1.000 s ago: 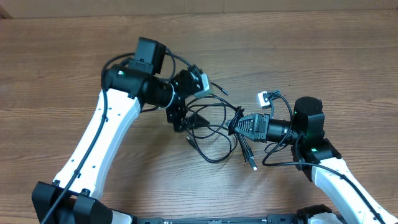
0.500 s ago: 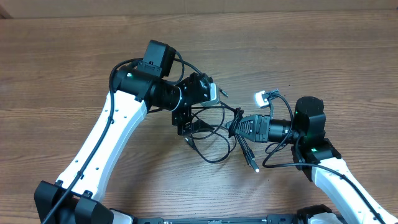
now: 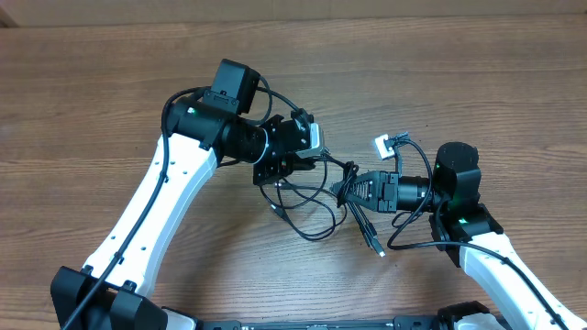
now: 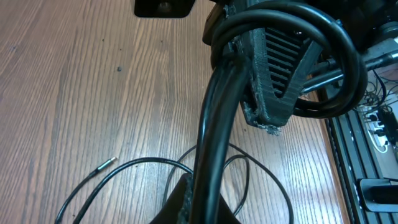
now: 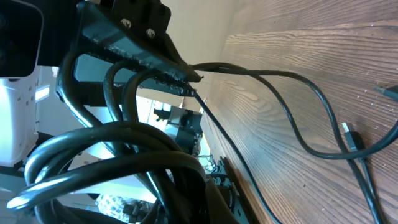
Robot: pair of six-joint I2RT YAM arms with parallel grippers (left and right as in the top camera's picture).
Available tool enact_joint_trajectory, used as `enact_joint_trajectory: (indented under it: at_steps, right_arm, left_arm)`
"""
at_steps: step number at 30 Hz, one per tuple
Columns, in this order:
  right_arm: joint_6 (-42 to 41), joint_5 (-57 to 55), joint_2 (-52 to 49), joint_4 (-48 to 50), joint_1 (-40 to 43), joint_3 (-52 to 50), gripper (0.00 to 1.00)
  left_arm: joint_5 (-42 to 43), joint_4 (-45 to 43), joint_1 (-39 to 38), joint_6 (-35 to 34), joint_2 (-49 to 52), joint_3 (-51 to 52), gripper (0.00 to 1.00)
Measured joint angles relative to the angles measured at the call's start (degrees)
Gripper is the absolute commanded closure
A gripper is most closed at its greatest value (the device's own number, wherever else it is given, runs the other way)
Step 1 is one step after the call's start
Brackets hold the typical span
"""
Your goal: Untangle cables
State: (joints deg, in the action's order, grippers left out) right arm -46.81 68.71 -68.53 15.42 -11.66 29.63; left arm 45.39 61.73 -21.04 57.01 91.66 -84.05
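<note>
Thin black cables [image 3: 312, 203] lie in loops on the wooden table between my two arms, and a plug end [image 3: 378, 248] points toward the front. My left gripper [image 3: 286, 169] is shut on a strand at the left of the tangle. In the left wrist view that cable [image 4: 217, 124] runs up between the fingers of the left gripper [image 4: 202, 205]. My right gripper [image 3: 342, 191] is shut on a bunched knot of cables [image 5: 124, 149] held well above the table. The two grippers are a few centimetres apart. One loose cable [image 5: 298, 124] trails over the wood to a plug [image 5: 351, 140].
A small white and grey camera is mounted on the right gripper. Bare wooden table [image 3: 477, 82] stretches behind and to both sides. A thin cable tip [image 4: 102, 165] lies on the wood to the left.
My left gripper moved right toward the tangle, then went from open to shut on a cable strand. The right gripper kept its hold and barely moved.
</note>
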Motion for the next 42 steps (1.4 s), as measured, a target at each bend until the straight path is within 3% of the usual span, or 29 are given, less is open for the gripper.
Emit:
enact_joint_trajectory:
  at_steps: [3, 5, 9, 10, 28, 42]
  right_arm:
    - [0.1, -0.2, 0.0, 0.0, 0.0, 0.0, 0.74]
    - [0.0, -0.4, 0.0, 0.0, 0.0, 0.0, 0.43]
    - [0.5, -1.2, 0.0, 0.1, 0.0, 0.0, 0.04]
    - [0.3, -1.3, 0.0, 0.1, 0.0, 0.0, 0.0]
    - [0.3, -4.7, 0.0, 0.2, 0.0, 0.0, 0.0]
    - [0.4, -13.6, 0.0, -2.9, 0.0, 0.0, 0.0]
  left_arm:
    - [0.0, 0.0, 0.0, -0.3, 0.0, 0.0, 0.96]
    - [0.0, 0.0, 0.0, -0.8, 0.0, 0.0, 0.96]
    - [-0.3, 0.5, 0.0, -2.1, 0.0, 0.0, 0.96]
    - [-0.7, 0.6, 0.0, -2.7, 0.0, 0.0, 0.96]
    - [-9.7, 3.6, 0.0, -13.0, 0.0, 0.0, 0.96]
    - [-10.0, 5.7, 0.0, -13.9, 0.0, 0.0, 0.96]
